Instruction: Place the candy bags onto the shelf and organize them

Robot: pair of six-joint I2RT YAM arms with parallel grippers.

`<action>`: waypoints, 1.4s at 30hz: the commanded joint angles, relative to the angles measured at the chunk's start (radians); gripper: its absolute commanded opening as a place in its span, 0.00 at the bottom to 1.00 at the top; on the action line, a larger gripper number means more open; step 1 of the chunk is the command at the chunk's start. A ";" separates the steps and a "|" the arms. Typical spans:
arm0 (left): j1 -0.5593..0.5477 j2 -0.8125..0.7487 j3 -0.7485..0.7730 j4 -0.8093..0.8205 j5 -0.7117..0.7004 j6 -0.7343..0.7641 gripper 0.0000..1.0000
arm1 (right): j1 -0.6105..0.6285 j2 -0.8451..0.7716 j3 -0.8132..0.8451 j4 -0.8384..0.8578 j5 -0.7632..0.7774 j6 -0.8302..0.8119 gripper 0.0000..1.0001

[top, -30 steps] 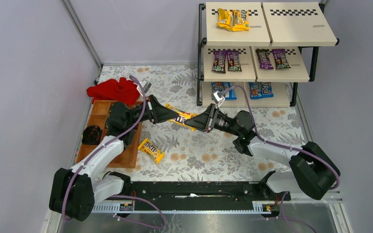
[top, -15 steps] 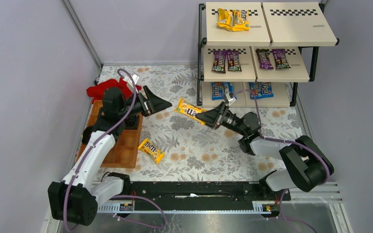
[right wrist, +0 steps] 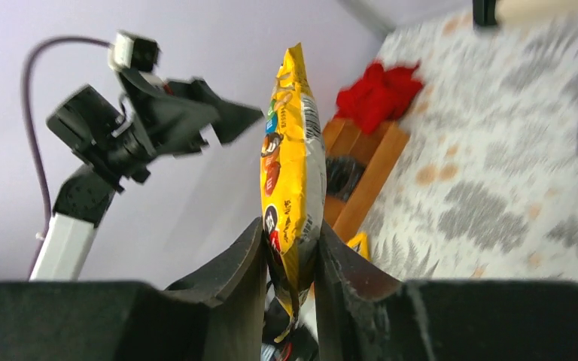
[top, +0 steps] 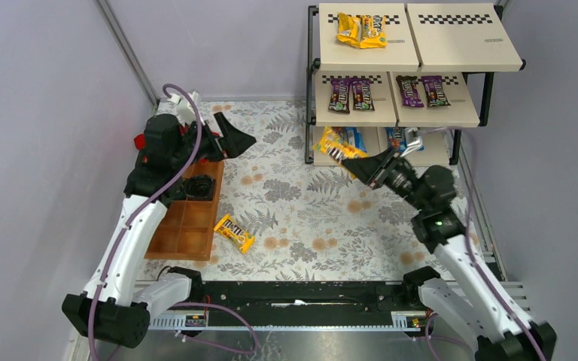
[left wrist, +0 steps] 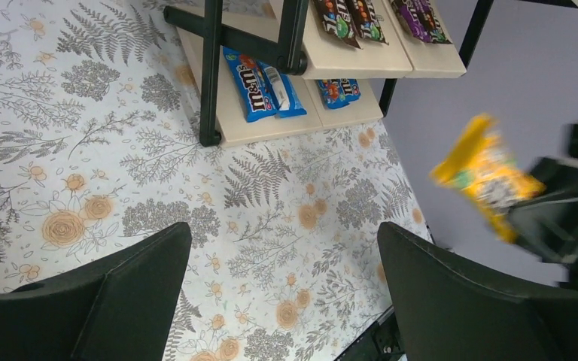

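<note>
1. Held item. The right pincer [top: 363,162] is clamped on 1 yellow M&M's bag [right wrist: 292,162]. The right wrist view shows both fingers pressed flat on its lower part, with most of the bag standing free above them. The bag is in the air at the left front of the shelf [top: 459,37], near the black upright [top: 309,113]. I cannot tell its height against the tiers.

2. Handling. I judge the bag light, glossy and slippery, with loose contents that shift and a film that bends. I would grip across the flat faces near 1 end and not at a crimped seam. I would release only once it lies on a board.

3. Left pincer [left wrist: 282,241]. Its fingers stand wide apart with nothing between them, raised over the left of the surface [top: 301,218].

4. Remaining item. A second yellow bag [top: 234,232] lies flat on the surface, just beside the wooden compartment tray [top: 184,226].

5. Shelf contents.
- Top board, left: yellow pair [top: 361,30].
- Middle tier: purple-brown bags [top: 350,94].
- Bottom tier: blue bags [left wrist: 260,79].

6. Obstructions. The upright and the board edges overhang the approach. The red cloth [top: 139,141] is well apart from it.
</note>
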 commanded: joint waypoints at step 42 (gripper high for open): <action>-0.433 0.087 -0.068 0.040 -0.587 0.243 0.99 | -0.386 0.932 1.622 -0.706 0.524 -0.589 0.28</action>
